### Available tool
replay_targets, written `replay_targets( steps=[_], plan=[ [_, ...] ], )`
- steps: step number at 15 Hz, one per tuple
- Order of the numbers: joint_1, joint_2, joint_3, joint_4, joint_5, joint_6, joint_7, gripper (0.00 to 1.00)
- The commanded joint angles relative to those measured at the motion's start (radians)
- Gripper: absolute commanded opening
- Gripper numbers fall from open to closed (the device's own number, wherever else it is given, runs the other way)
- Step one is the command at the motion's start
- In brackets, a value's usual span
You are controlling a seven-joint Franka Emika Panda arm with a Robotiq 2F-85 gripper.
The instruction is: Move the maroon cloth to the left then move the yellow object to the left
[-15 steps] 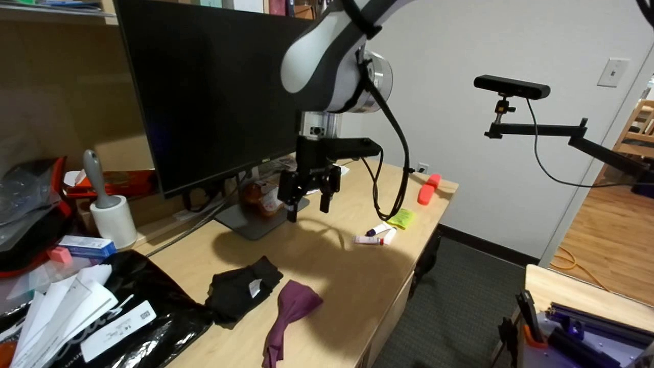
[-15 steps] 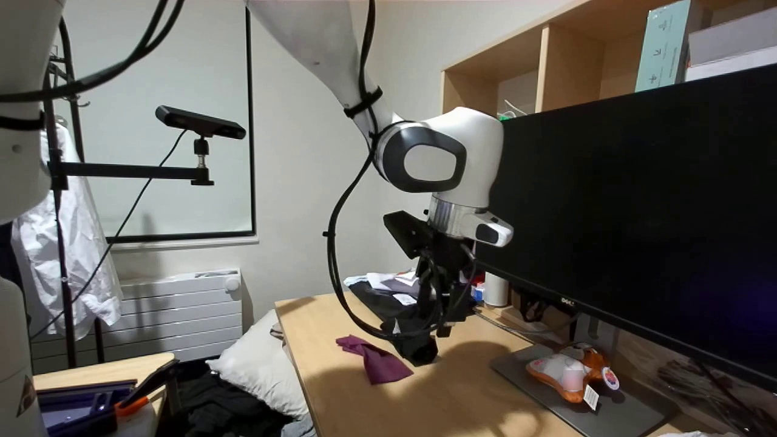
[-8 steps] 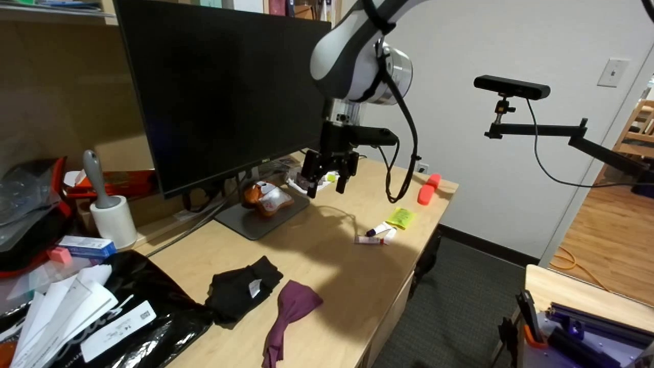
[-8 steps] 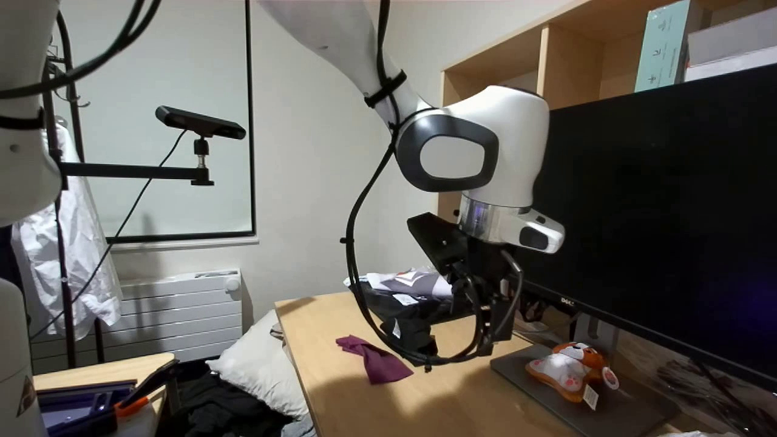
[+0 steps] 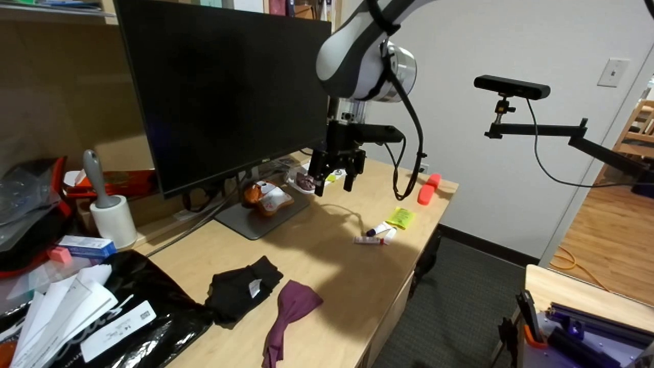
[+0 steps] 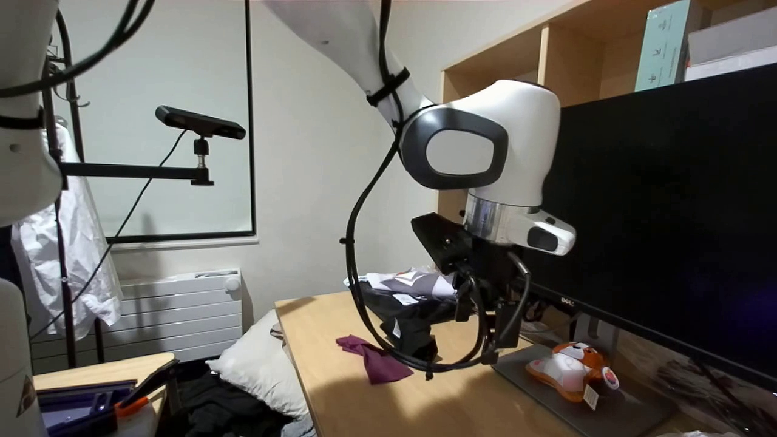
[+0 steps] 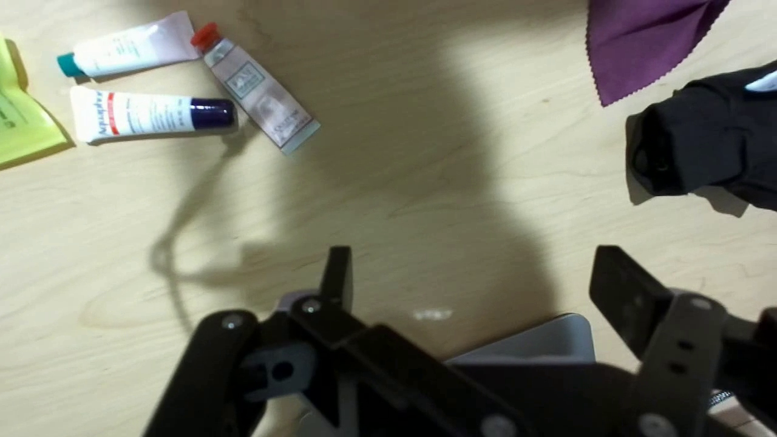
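Gripper [image 7: 475, 267]: jaws spread, nothing held; poised above desk [image 5: 306, 250], off to one side of tubes [image 7: 155, 113].
Maroon cloth [image 5: 291, 309]: laid well apart from tubes; move judged done.
Yellow packet [image 5: 401, 218]: laid just beside tubes; move judged in hand, grasp pending.
Packet pick: gripper to be brought over, lowered, closed, then packet carried to cloth's side of tubes.
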Motion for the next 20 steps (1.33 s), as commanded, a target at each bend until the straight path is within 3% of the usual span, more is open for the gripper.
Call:
replay_targets(
  steps=[1, 12, 16, 18, 20],
  plan=[
    [0.000, 0.000, 0.002, 0.001, -0.001, -0.002, 0.005, 1.00],
    [-0.116, 0.010, -0.109, 0.048, -0.172, -0.015, -0.211, 1.00],
    [-0.174, 0.028, -0.123, 0.062, -0.134, -0.025, -0.272, 1.00],
    [-0.173, 0.041, -0.123, 0.079, -0.098, -0.086, -0.173, 1.00],
    [-0.175, 0.023, -0.126, 0.048, -0.122, -0.052, -0.202, 1.00]
  ],
)
